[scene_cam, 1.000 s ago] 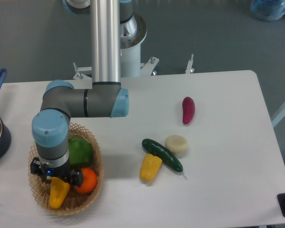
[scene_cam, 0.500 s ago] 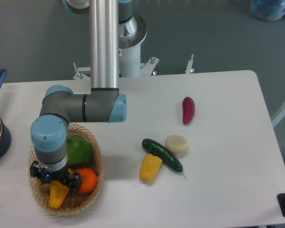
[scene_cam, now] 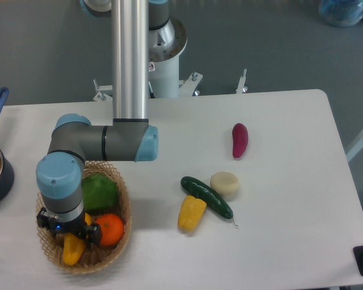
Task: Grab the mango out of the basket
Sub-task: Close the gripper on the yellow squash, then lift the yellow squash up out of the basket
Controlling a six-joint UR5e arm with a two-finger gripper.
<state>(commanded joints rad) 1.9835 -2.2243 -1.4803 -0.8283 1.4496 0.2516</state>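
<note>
Fingers open, gripper (scene_cam: 69, 232) over mango (scene_cam: 72, 249), orange (scene_cam: 109, 229) beside

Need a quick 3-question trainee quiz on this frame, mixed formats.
1. True or false: the mango lies inside the basket.
2. Which fruit touches the mango's right side in the basket? A) the orange B) the purple sweet potato C) the cucumber
3. Fill in: the gripper is directly above the ____.

Key: 1 true; 2 A; 3 mango. The jaws are open.
</note>
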